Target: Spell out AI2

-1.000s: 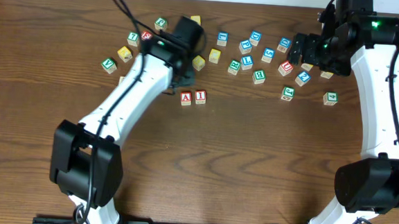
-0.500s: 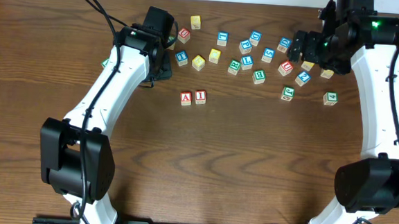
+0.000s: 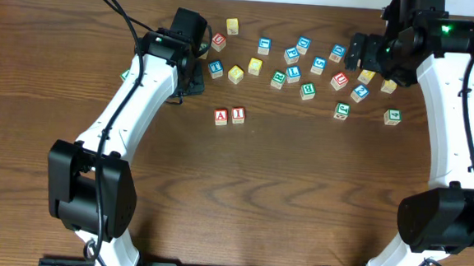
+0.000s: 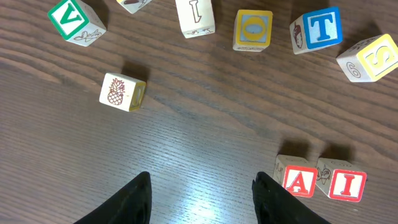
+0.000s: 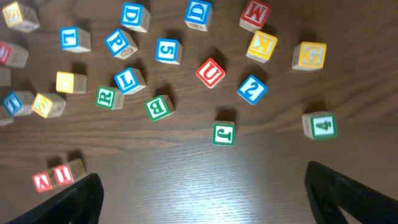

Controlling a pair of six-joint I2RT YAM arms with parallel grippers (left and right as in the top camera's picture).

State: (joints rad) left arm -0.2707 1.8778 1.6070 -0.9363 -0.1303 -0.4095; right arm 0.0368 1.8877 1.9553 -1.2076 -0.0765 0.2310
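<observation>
The wooden counter [image 4: 186, 124] carries many spare cubes. Ahead of the left end effector [image 4: 202, 193] and a little to one side lies a pineapple cube [image 4: 122, 91], alone. Farther ahead, in a loose row, are a green V [image 4: 76, 17], a yellow O [image 4: 253, 28], a blue T [image 4: 317, 29] and a yellow S [image 4: 369, 58], all apart from each other.

Ahead of the right end effector [image 5: 202, 186], the green J [image 5: 223, 133] is nearest, with a green 4 [image 5: 319, 124] off to its side. Beyond them are a green B [image 5: 159, 107], a red U [image 5: 211, 73] and a blue 5 [image 5: 168, 50]. A yellow K [image 5: 262, 45] lies near a yellow G [image 5: 310, 55], and a red M [image 5: 255, 12] is farthest.
</observation>
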